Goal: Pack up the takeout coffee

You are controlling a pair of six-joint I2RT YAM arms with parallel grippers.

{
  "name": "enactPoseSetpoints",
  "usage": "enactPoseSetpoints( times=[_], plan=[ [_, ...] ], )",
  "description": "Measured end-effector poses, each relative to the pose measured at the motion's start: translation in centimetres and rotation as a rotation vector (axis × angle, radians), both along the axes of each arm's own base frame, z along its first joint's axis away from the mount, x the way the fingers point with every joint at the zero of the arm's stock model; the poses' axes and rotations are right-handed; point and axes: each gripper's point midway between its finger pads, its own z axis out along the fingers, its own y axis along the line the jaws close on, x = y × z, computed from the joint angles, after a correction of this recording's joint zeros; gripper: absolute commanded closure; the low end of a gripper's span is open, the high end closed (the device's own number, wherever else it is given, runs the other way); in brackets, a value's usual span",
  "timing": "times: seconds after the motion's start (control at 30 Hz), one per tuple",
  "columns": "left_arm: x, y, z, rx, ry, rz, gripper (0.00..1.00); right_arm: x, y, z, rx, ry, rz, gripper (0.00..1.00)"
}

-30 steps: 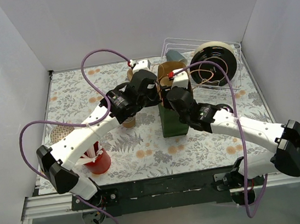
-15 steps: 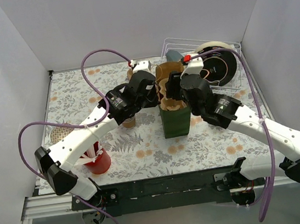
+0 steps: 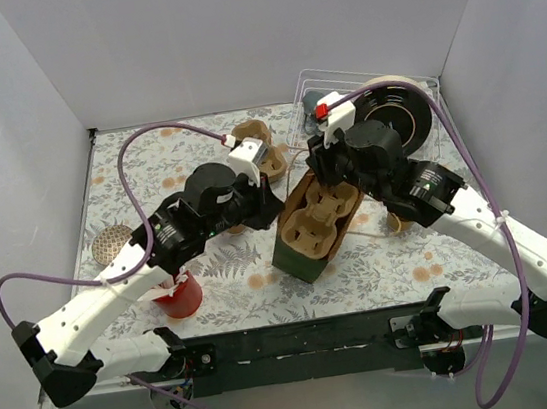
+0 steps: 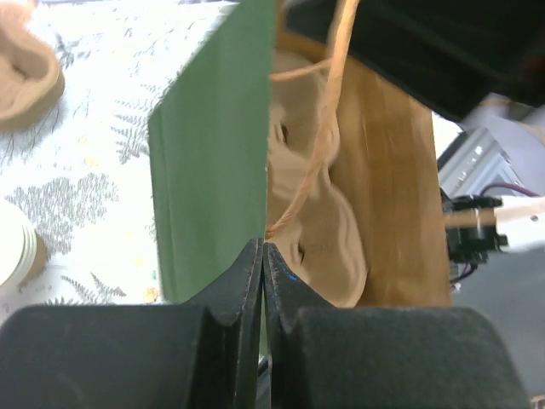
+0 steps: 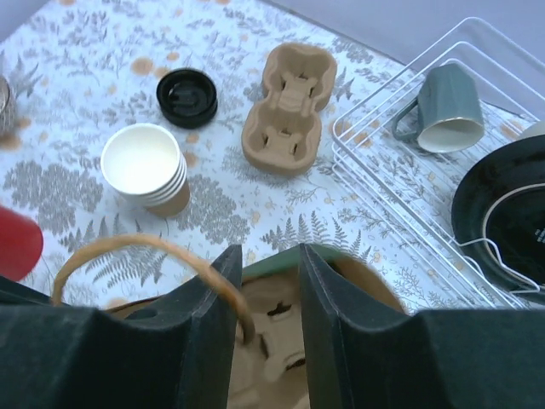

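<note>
Tilted on the floral-print worktop (image 3: 392, 259): a green paper bag (image 3: 288, 251), kraft-brown inside, mouth gaping. Lodged in it, a moulded-pulp cup carrier (image 3: 318, 221), lumpy and matte tan. Pinched flat between the left fingers (image 4: 243, 277), pressed tight together: the thin left rim of the bag. Over the far rim, the right fingers (image 5: 217, 294), parted with a clear gap and not closed on anything, bag edge and carrier showing between them. Just beside them, the bag's twisted-paper handle (image 5: 145, 243), arching up.

Outside the bag, on the worktop: 1 stack of nested kraft paper cups (image 5: 145, 166), white inside, ribbed at the rims. Near it but apart, 1 round black plastic lid (image 5: 187, 96). Beside those, a 2nd pulp carrier (image 5: 289, 111). In the white wire rack (image 5: 375, 162), a faceted grey-blue mug (image 5: 447, 106).
</note>
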Motion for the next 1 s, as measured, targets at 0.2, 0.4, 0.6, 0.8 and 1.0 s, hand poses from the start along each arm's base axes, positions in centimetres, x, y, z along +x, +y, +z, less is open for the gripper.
enactPoseSetpoints(
  times=[0.2, 0.4, 0.6, 0.8, 1.0],
  plan=[
    [-0.6, -0.1, 1.1, -0.023, -0.062, -0.062, 1.00, -1.3, 0.2, -2.2, -0.059, 0.088, 0.155, 0.63],
    [-0.2, -0.6, 0.1, 0.001, -0.043, -0.062, 1.00, -3.9, 0.3, -1.4, -0.012, 0.118, 0.246, 0.53],
    [0.5, -0.9, -0.9, 0.014, -0.009, -0.030, 1.00, -4.8, -0.6, 1.1, 0.047, 0.143, 0.210, 0.51],
    [1.3, -0.8, -0.8, -0.008, 0.006, -0.002, 1.00, -6.1, -0.3, 2.0, 0.098, 0.170, 0.251, 0.48],
    [1.8, -0.6, -0.6, -0.023, 0.011, 0.008, 1.00, -7.2, 0.2, 1.4, 0.104, 0.221, 0.302, 0.53]
  ],
)
